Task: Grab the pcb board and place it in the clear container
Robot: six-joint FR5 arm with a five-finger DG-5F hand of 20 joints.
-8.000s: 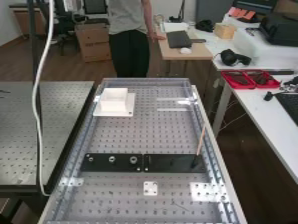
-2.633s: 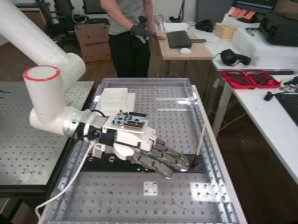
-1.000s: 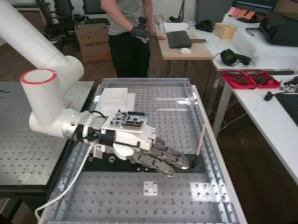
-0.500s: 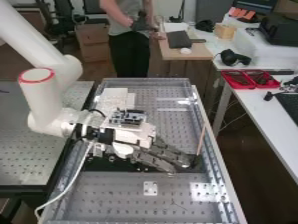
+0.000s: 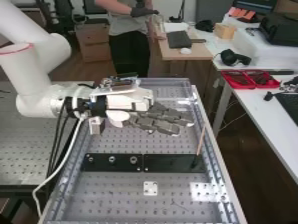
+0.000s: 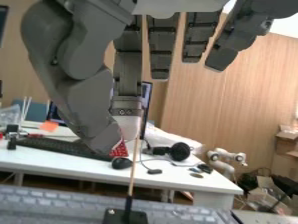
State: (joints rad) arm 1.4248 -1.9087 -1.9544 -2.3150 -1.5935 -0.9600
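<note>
Perforated table (image 5: 23,155) is standing at frame left. Toward upper left, a circuit board (image 5: 120,82) is sitting atop the arm (image 5: 33,75) by its wrist; can't tell if that's your task's pcb. Just right, the hand (image 5: 159,121) is hanging open above the bench (image 5: 173,200), fingers near straight, gripping nothing you can see. You're probably facing both steps: grab, then place.

Here's the arm (image 5: 32,75), smooth; hand (image 5: 159,120), matt; bench top (image 5: 120,200), shiny metal; stick (image 5: 201,140), bare wood; box (image 5: 93,44), matt cardboard
</note>
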